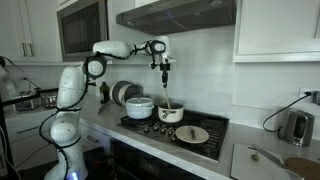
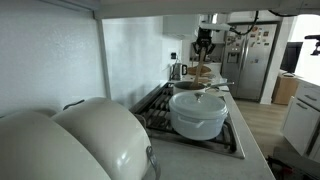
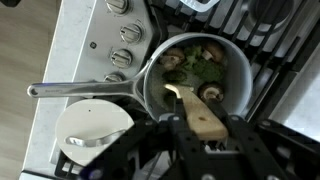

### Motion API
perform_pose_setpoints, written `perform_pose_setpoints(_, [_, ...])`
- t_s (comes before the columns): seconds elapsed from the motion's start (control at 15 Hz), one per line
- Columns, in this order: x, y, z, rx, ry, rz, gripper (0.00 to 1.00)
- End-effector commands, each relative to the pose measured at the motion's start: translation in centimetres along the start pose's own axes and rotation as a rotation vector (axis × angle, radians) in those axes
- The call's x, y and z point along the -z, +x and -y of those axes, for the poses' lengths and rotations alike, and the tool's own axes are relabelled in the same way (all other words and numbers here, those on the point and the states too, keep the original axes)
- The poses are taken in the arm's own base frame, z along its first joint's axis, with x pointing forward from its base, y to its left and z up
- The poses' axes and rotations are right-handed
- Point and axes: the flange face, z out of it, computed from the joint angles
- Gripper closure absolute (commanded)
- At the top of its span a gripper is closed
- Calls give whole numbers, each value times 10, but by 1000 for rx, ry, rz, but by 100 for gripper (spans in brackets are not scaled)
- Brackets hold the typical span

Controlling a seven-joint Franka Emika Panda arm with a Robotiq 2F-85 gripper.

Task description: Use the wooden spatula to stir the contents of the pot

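Observation:
My gripper (image 1: 164, 66) hangs above the stove, shut on the wooden spatula (image 1: 166, 90), which points straight down into the small white pot (image 1: 171, 113). In the wrist view the pale spatula (image 3: 196, 110) sits clamped between my fingers (image 3: 196, 128). Its tip is inside the pot (image 3: 232, 62), among greens and mushroom-like pieces. The pot's long metal handle (image 3: 80, 90) points left. In an exterior view the gripper (image 2: 204, 44) is far back above the stove; the small pot can be made out there.
The larger white pot (image 1: 138, 105) with its lid stands just beside the small one and is in the middle ground in an exterior view (image 2: 198, 113). A flat round pot lid (image 1: 192, 134) sits on the front burner. A kettle (image 1: 295, 127) stands on the counter. Stove knobs (image 3: 127, 33) are near the pot.

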Motion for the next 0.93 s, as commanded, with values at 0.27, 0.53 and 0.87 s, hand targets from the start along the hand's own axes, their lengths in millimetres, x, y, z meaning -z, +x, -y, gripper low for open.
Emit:
perform_pose_setpoints(0.27, [-15, 4, 32, 72, 17, 18, 93])
perform_pose_setpoints(0.53, [-19, -6, 46, 128, 21, 31, 93])
perform_pose_setpoints(0.87, [-17, -18, 49, 160, 26, 42, 93])
